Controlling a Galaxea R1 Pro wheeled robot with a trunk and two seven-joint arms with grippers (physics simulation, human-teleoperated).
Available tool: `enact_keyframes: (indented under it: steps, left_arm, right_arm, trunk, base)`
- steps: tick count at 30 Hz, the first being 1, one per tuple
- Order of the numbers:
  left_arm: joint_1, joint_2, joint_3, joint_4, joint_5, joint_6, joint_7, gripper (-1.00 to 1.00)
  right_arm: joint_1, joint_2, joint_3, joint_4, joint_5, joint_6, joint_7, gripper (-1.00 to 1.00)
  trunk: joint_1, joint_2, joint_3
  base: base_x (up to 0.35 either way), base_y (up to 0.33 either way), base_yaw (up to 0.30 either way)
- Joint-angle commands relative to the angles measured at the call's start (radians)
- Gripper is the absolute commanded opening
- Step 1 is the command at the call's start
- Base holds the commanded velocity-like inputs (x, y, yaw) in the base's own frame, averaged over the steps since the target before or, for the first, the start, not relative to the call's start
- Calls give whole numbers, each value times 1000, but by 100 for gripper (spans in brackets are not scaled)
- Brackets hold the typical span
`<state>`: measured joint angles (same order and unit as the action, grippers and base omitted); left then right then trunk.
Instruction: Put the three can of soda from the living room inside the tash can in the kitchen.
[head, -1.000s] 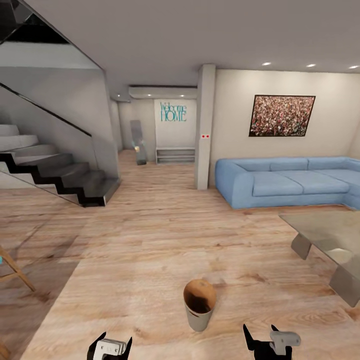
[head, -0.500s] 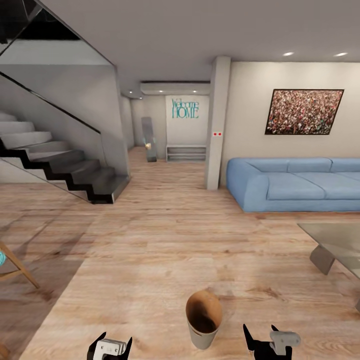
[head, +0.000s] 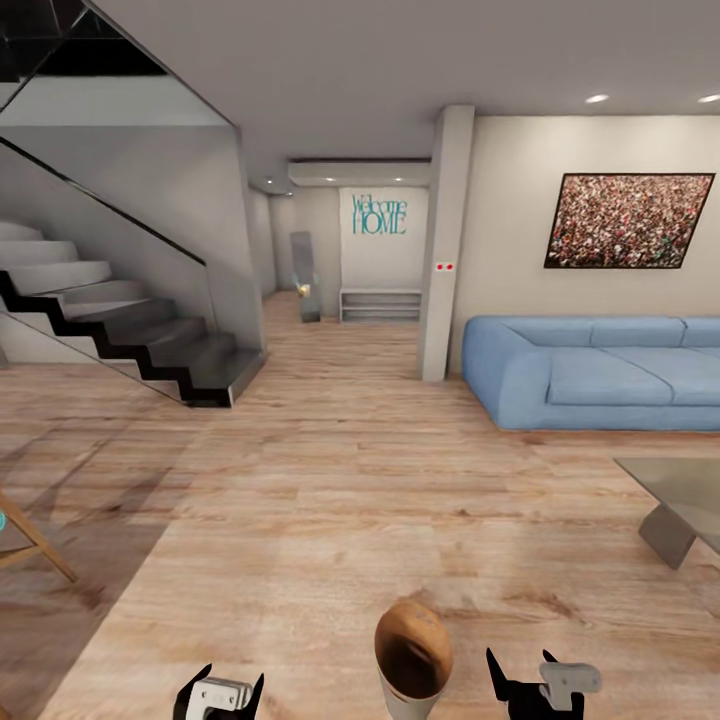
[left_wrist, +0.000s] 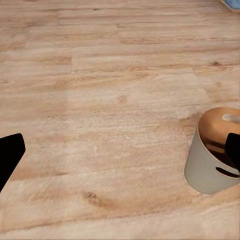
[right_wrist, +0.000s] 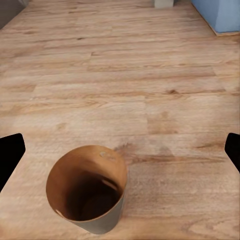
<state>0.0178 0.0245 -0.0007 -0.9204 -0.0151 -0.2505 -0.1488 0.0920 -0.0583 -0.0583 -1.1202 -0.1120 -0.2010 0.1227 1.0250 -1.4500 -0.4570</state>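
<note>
Two pincers, my left and right, hang spread and empty over light plank floor. Between them stands the tash can, upright. Beyond: blue sofa, staircase.

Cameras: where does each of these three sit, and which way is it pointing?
Head view: high on the robot, looking forward and down across a living room with sofa and stairs; the left hand and right hand show low down.
Left wrist view: by the left hand, facing the wood floor.
Right wrist view: by the right hand, looking into the bin.
All three share the bin.
</note>
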Motion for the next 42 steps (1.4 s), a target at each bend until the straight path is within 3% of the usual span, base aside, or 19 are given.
enact_keyframes:
  steps: [1, 14, 30, 42]
  left_arm:
    - [0, 0, 0, 0, 1, 0, 0, 100]
    - [0, 0, 1, 0, 3, 1, -1, 100]
    - [-1, 0, 1, 0, 3, 1, -2, 100]
    - [0, 0, 4, -1, 6, 3, 1, 100]
  right_arm:
    - [0, 0, 0, 0, 0, 0, 0, 100]
    - [0, 0, 1, 0, 0, 0, 0, 100]
    - [0, -1, 10, 0, 0, 0, 0, 100]
    - [0, -3, 13, 1, -1, 3, 0, 100]
  trunk:
    - [0, 0, 0]
    - [0, 0, 0]
    - [0, 0, 0]
    - [0, 0, 0]
  base:
    - [54, -2, 2]
    - [28, 11, 0]
    - [225, 131, 0]
    - [36, 13, 0]
